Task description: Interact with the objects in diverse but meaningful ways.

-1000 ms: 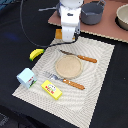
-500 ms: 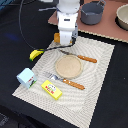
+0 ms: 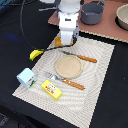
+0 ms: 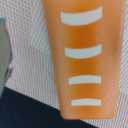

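Counter (image 3: 15, 107) carries a woven placemat (image 3: 97, 87); end effector (image 3: 67, 44) sits over its far edge, open over the bread loaf (image 4: 82, 57), which fills the wrist view. Loaf rests on the mat, not lifted. Beyond it toward the near edge: round plate (image 3: 68, 66), yellow box (image 3: 51, 90), banana (image 3: 35, 53) untouched, by the look of it.

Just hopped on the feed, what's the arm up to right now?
The arm's gripper is low over the far edge of the placemat, by the knife and plate. The wrist view is filled by the scored bread loaf, close under the camera; the gripper is open over it. The banana lies off the mat on the exterior view's left. The fork, yellow box and a small blue box lie untouched.
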Available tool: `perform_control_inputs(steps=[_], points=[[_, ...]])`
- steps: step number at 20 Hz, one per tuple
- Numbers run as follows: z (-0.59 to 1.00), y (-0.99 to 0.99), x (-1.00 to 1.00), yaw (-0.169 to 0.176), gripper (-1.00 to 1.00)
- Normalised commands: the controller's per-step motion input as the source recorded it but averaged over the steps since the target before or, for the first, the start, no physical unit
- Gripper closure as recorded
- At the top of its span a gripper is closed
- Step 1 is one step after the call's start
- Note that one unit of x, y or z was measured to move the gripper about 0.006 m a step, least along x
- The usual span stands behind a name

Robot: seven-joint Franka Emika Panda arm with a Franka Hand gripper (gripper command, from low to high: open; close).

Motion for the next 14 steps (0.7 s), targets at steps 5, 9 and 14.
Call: perform_control_inputs(steps=[5,9,14], points=[[0.51,-0.05,-0.17,-0.052,-1.00],[0.20,-0.41,-0.46,-0.016,-1.00],[0.01,-0.59,-0.68,-0.004,-1.00]])
